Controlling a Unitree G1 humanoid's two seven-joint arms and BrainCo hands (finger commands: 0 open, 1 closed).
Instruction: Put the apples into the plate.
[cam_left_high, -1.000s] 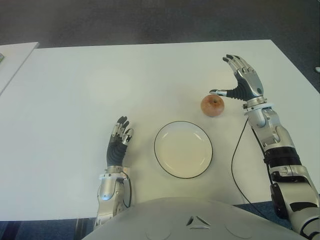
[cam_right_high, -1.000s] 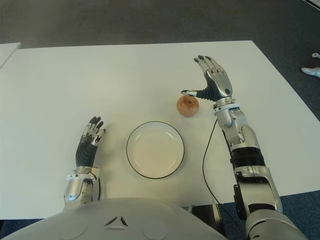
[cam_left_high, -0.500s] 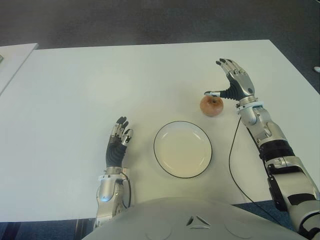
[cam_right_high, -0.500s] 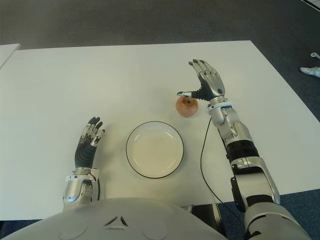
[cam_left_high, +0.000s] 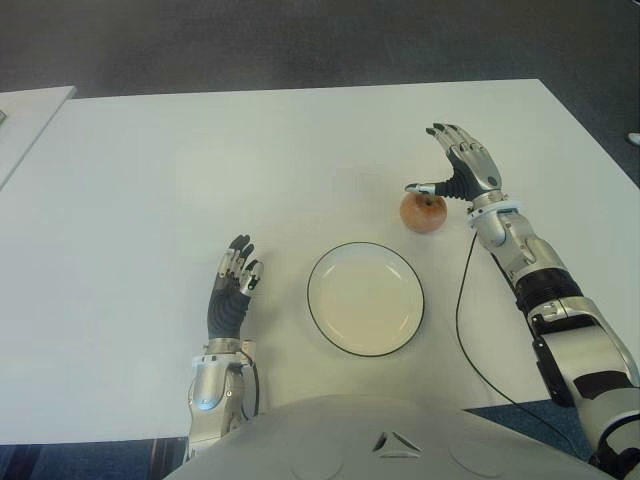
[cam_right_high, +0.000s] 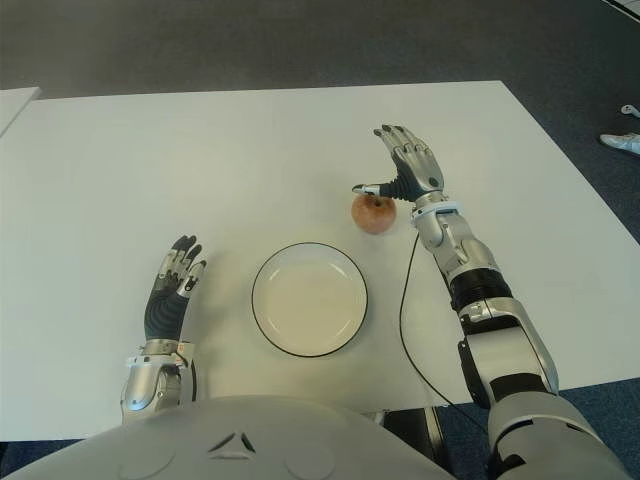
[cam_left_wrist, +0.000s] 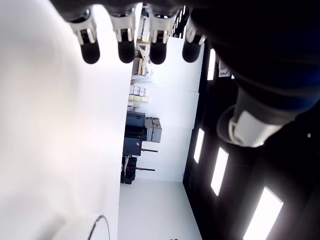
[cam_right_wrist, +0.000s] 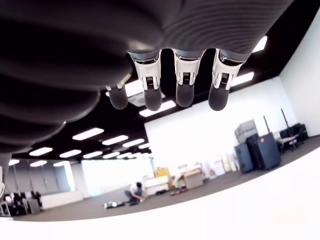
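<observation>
Right hand (cam_left_high: 463, 172) poised open just behind apple (cam_left_high: 423, 212), thumb tip over its top, nothing gripped. Apple on table (cam_left_high: 150, 180), near plate (cam_left_high: 365, 299) but outside it; plate bare, so nothing done yet. Left hand (cam_right_high: 170, 296) idle left of plate, fingers extended. Left wrist view: fingers (cam_left_wrist: 124, 47) straight, holding nothing. Right wrist view: fingers (cam_right_wrist: 182, 90) spread, apple unseen.

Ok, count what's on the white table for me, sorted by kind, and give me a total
Apple: 1, beside the open right hand
Plate: 1, with nothing on it
Total: 2 things on the table; the left hand shows open to the left of the plate.
</observation>
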